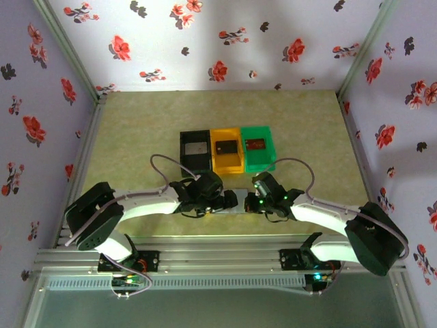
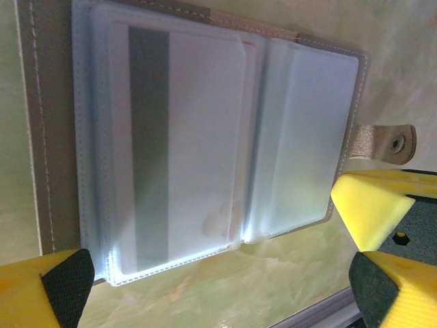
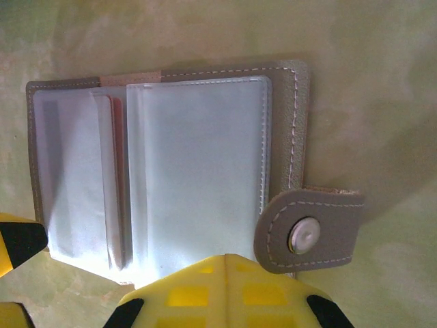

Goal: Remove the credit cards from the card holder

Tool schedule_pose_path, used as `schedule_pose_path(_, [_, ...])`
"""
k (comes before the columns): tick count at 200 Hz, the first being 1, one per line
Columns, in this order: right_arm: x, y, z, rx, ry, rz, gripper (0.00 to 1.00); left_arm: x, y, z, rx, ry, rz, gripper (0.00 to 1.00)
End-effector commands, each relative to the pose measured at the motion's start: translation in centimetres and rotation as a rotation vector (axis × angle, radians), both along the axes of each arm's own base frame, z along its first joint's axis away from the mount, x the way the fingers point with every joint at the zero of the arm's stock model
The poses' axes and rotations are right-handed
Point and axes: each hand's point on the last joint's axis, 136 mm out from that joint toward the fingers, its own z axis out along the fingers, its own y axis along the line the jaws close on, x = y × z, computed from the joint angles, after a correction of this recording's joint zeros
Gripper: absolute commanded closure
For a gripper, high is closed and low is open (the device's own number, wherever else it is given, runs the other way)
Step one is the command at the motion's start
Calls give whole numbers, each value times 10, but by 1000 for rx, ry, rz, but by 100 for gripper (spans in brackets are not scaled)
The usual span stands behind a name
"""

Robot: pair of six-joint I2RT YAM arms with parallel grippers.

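The card holder (image 3: 283,137) is laid open on the tabletop (image 3: 382,82). A stiff, slick credit card (image 2: 184,137) is sleeved in the panel opposite its strap (image 3: 311,232), and is probably best pinched edgewise. Above the card holder the left claw (image 2: 218,287) is spread; the right claw is closed.

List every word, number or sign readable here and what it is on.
None readable.
The light grey card with a dark stripe in the grey folding card holder shows no print; its snap tab is plain.
The cards in the black plastic bin, orange bin and green bin are too small to read.
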Motion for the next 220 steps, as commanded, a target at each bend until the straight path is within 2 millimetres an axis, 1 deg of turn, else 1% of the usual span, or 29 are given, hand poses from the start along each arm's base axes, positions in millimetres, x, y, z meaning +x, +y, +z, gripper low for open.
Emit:
schedule_pose_path(1, [-1,-3,-3,-15,0,-16,98,1,1,1,36,-25,-16,0])
schedule_pose_path(23, [-2,-3,-3,-15,1,-16,98,1,-3,2,18,-27,-13,0])
schedule_pose_path(68, [-2,-4,-5,-17,3,-16,98,4,-10,13,-34,-49,-7,0])
schedule_pose_path(111, [-3,-4,-5,-17,4,-15,99,5,-11,13,-45,-52,-4,0])
schedule_pose_path(153, [-3,-5,-6,-19,4,-16,99,3,-12,8,-37,-39,-12,0])
schedule_pose_path(191, [-3,-5,-6,-20,3,-16,99,1,-6,1,8,-29,-20,0])
schedule_pose_path(220, [-3,-5,-6,-20,4,-16,100,1,-6,-1,18,-27,-21,0])
